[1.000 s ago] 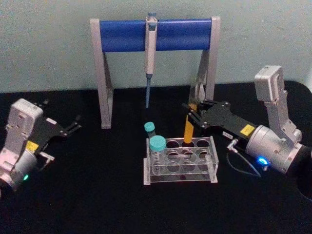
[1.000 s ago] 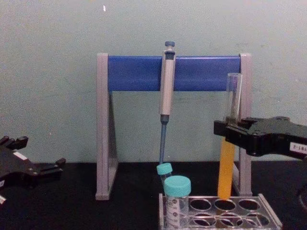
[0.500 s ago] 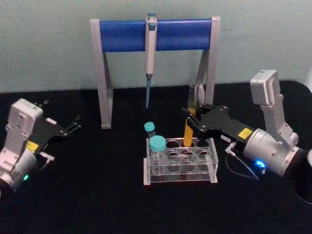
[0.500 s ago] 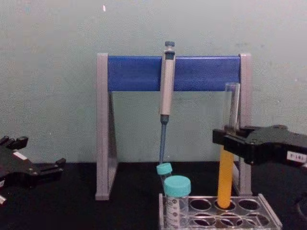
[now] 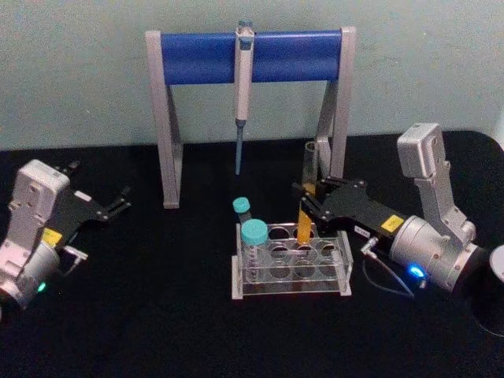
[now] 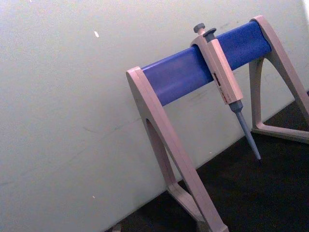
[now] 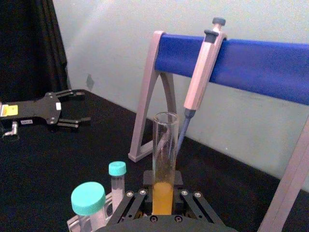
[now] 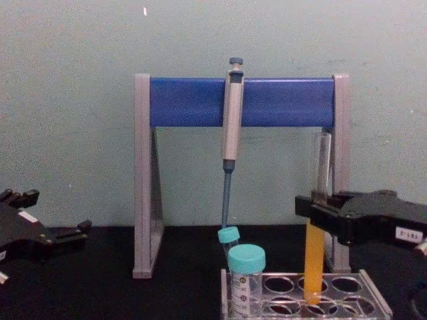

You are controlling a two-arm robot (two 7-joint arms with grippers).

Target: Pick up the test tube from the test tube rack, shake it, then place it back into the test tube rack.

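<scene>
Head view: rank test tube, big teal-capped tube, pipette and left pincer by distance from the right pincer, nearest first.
1. test tube: held in the right pincer, at the rack back row.
2. big teal-capped tube: rack's left end.
3. pipette: hanging on the stand behind.
4. left pincer: far left, open.

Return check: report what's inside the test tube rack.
The test tube rack holds the test tube, lower end in a rear hole, right gripper shut on it, plus two teal-capped tubes at its left. Rack floor beneath it is hidden.
</scene>
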